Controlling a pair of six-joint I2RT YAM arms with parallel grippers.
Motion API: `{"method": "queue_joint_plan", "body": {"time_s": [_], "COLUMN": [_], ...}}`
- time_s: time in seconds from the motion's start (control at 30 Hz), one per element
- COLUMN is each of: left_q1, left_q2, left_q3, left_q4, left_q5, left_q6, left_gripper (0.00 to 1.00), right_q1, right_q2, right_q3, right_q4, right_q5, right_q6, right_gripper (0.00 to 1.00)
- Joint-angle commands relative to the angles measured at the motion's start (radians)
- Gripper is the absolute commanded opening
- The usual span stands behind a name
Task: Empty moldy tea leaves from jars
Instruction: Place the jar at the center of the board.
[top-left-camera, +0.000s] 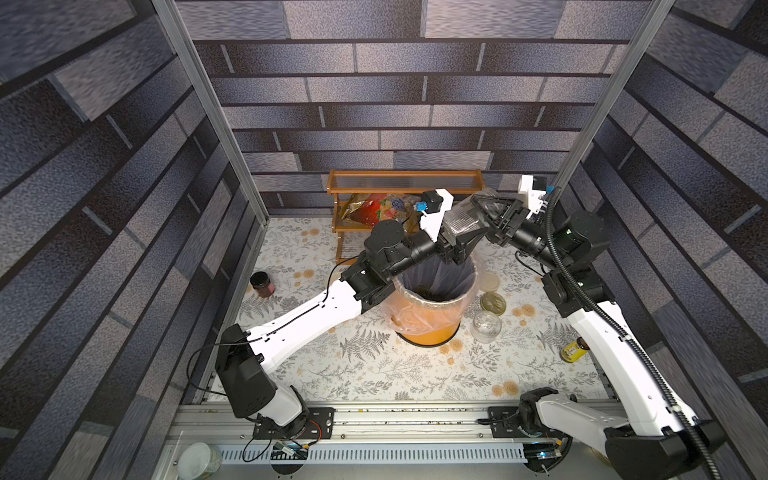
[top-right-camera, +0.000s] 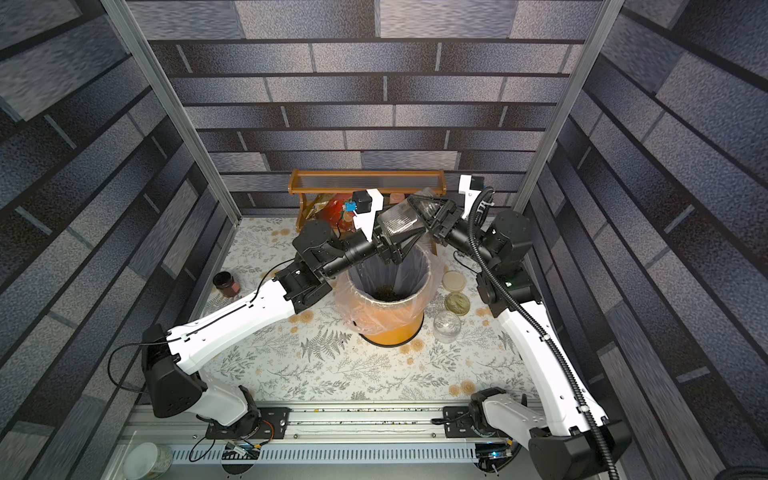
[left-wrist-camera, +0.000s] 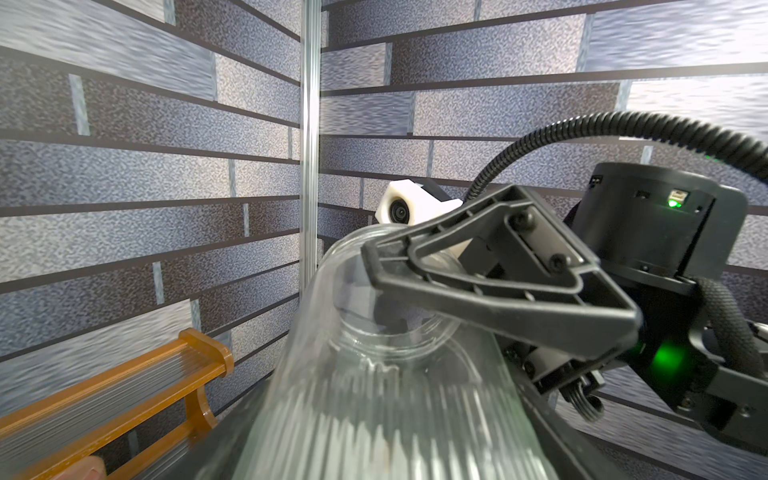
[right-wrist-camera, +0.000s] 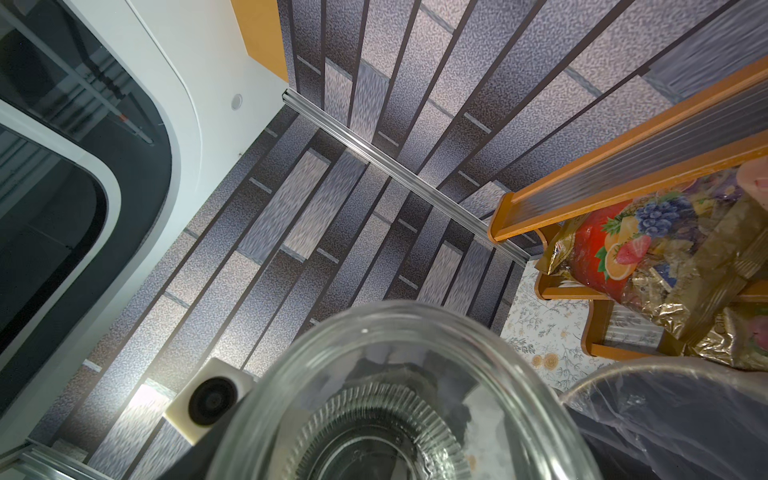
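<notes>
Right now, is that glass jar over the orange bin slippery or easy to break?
Probably slippery: the glass jar looks shiny, though its ribbed sides may help grip. Likely breakable, being clear glass. It looks empty, so probably light.

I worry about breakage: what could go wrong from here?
The held jar hangs tilted over the bin, left pincer on its body, right pincer at its base; a slip in a handover could drop glass. The right arm may knock the greenish jar and the empty jar beside the bin.
</notes>
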Motion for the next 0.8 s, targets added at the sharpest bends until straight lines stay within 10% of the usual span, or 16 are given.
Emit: {"method": "queue_joint_plan", "body": {"time_s": [0.0,0.23,0.4,0.77], "left_q1": [0.013,0.033,0.069,0.163], "left_q2": [0.022,0.072,0.084,0.012], "left_q3": [0.079,0.103,0.085,0.030], "left_q4": [0.010,0.020,0.032,-0.078], "left_q5": [0.045,0.065,0.070,0.035], "left_q6": [-0.001,-0.017,-0.047,-0.076], "left_gripper": [0.35,0.49,0.99,1.00], "right_q1": [0.011,0.011,0.010,-0.039], "right_q2": [-0.005,0.056,0.107,0.172], "right_q3": [-0.011,0.046,0.098,0.159], "right_q4": [0.033,-0.031,-0.091,-0.183], "right_q5": [-0.017,-0.017,-0.010,0.065], "right_q6": [-0.039,-0.085,-0.136,-0.238], "right_gripper": [0.73,0.34,0.18,0.04]}}
